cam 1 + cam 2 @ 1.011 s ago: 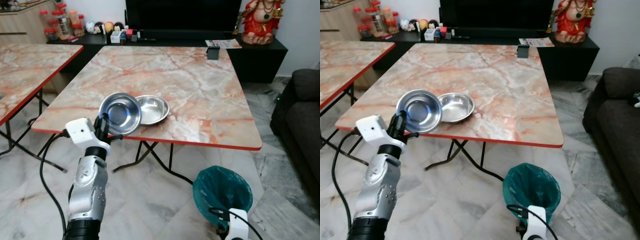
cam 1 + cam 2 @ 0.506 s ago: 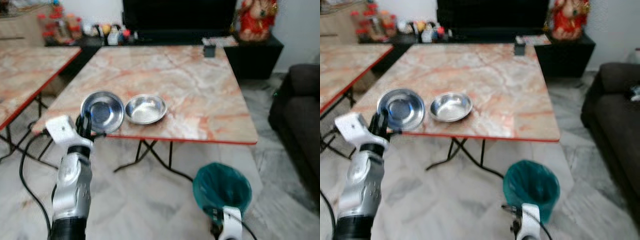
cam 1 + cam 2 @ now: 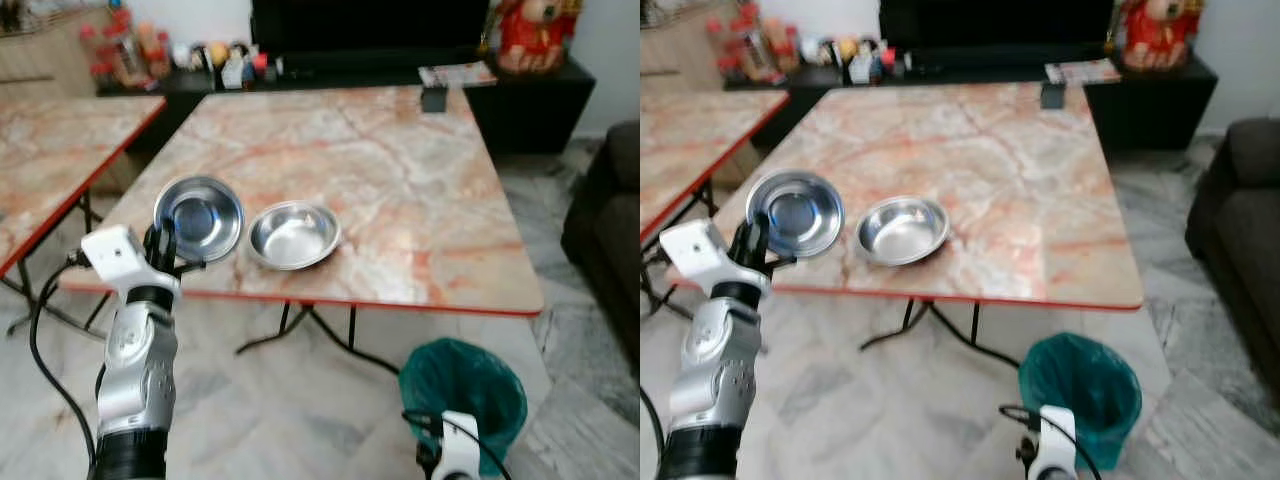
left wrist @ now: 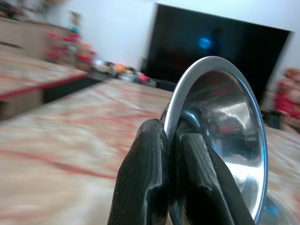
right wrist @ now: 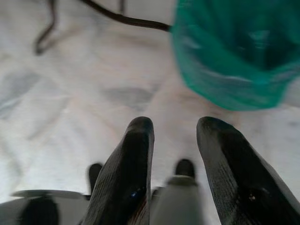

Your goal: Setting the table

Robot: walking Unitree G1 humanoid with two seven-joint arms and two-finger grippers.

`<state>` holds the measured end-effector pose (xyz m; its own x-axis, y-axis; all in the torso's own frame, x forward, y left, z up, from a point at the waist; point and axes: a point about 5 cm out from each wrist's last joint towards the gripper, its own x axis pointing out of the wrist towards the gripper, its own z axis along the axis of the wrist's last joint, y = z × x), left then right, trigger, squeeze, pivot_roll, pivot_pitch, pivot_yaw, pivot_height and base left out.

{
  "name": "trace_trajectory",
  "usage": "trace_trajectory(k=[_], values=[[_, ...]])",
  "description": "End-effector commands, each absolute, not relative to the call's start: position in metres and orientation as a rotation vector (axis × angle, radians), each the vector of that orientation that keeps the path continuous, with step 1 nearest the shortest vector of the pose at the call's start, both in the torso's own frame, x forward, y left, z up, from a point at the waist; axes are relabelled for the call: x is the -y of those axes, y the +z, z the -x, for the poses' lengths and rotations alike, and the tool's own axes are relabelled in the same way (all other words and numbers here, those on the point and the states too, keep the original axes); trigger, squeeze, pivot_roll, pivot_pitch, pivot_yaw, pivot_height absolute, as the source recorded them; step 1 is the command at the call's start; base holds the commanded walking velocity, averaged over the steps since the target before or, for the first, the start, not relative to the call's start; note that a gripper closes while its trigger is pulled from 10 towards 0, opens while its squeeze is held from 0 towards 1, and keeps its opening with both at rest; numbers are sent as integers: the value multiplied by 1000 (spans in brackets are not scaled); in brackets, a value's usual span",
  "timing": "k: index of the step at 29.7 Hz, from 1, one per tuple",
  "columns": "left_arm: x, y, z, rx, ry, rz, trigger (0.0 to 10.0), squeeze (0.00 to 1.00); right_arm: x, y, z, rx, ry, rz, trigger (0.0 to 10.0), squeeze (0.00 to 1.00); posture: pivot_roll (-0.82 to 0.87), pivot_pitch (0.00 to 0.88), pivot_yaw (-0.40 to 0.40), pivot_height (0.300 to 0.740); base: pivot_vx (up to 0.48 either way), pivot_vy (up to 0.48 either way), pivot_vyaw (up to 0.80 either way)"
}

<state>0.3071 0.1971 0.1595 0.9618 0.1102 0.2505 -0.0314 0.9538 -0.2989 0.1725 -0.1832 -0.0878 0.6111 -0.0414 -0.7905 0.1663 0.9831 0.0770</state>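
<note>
The left arm (image 3: 137,375) is a silver shell of rounded, jointed segments, glossy enough to catch the room light, with a small dark hole or screw in the upper segment. Its lowest part ends in a ribbed black collar (image 3: 128,458). At the wrist sits a white boxy block (image 3: 112,257) with a small dark dot on its face, and under it a black ring. A black cable (image 3: 45,340) loops from that block down along the arm. The left gripper (image 4: 172,140) has two thick matte-black fingers with rounded tips. The right gripper (image 5: 173,136) has the same black fingers, faintly textured. The right wrist (image 3: 458,459) is white too, with thin black cables curling beside it.
</note>
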Motion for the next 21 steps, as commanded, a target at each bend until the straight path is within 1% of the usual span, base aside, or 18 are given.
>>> trace_trajectory(k=[1, 14, 19, 21], values=[[-203, 167, -306, 293, 74, 293, 10000, 0, 181, -87, -176, -895, -118, -154, 10000, 0, 92, 46, 67, 740, 371, 0, 0], [-200, 168, -307, 280, 46, 313, 10000, 0, 180, -88, -173, -900, -123, -159, 10000, 0, 90, 49, 70, 740, 363, 0, 0], [-190, 161, -307, 223, -34, 370, 10000, 0, 179, -88, -172, -902, -126, -166, 10000, 0, 87, 46, 74, 740, 0, 0, 0], [-185, 160, -307, 211, -55, 390, 10000, 0, 180, -88, -172, -902, -127, -165, 10000, 0, 85, 45, 62, 740, 0, 0, 0]])
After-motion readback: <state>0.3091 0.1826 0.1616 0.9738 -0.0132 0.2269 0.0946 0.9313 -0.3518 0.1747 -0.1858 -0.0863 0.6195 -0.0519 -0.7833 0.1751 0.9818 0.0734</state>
